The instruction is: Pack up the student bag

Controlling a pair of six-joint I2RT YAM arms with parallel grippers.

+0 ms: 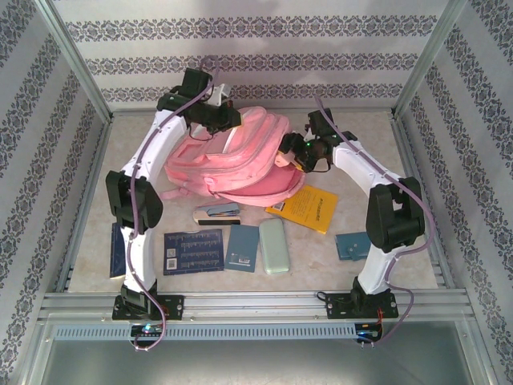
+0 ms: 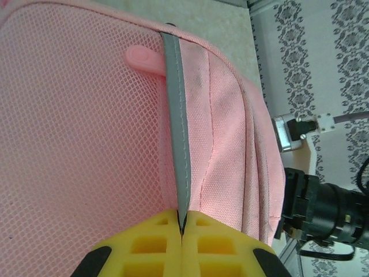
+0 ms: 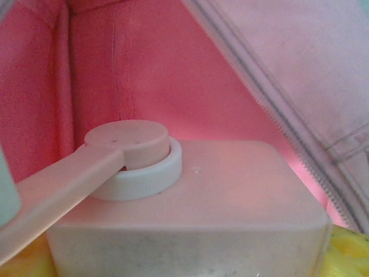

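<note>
Yellow-padded left tool (image 2: 181, 229) pinches the soft, floppy student bag (image 1: 232, 156), lying mid-surface (image 1: 361, 144), by its firmer grey trim strip (image 2: 177, 115), probably the best handhold, while the right tool (image 3: 184, 259) grips a pink capped bottle (image 3: 196, 196) inside it.

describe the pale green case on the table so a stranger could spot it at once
From the pink student bag, look toward the table's near edge, past the yellow book. The pale green case lies right of a teal notebook and a dark blue booklet; it alone is mint-coloured with rounded corners, while those two are darker and square-cornered.
</note>
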